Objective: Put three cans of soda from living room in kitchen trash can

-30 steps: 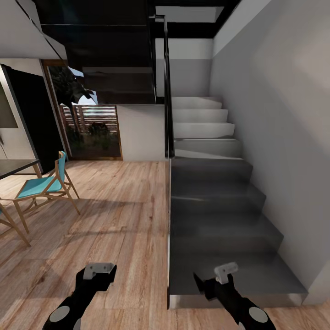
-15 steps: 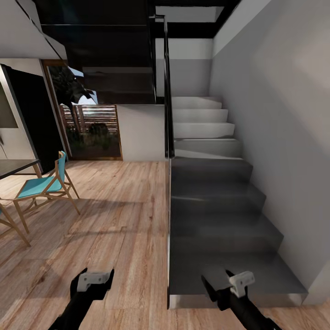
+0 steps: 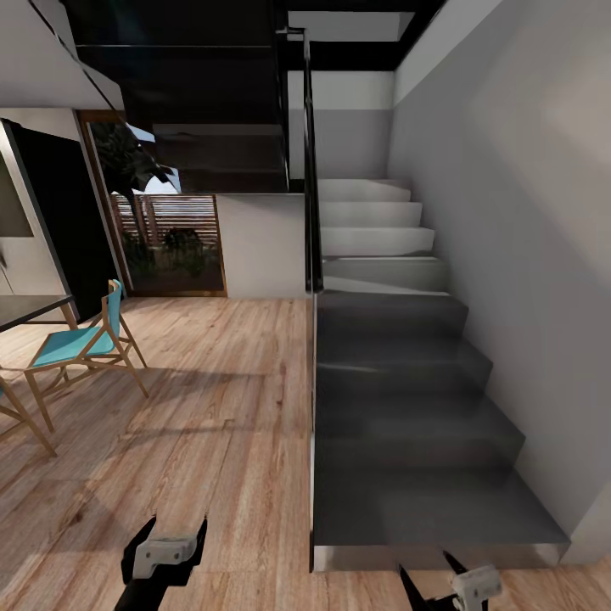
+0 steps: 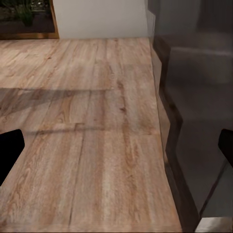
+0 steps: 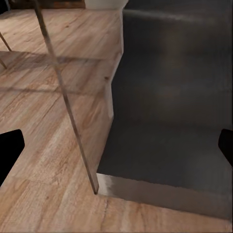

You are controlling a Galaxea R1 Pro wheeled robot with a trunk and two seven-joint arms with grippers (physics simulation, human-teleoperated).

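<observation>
The soda cans and the trash can are out of view. I face a hallway with a wood floor and a dark grey staircase. My left gripper hangs low over the floor, open, with nothing between its fingers. In the left wrist view its dark fingertips stand far apart over bare planks. My right gripper is at the foot of the lowest step, also open and empty. In the right wrist view its fingertips frame that step.
A glass balustrade with a dark rail lines the stair's left side. A blue-seated wooden chair and a dark table stand at the left. A wood-framed glass door lies ahead. A grey wall closes the right.
Both grippers have dropped toward the bottom edge of the head view, the right one most. The room has not shifted.
</observation>
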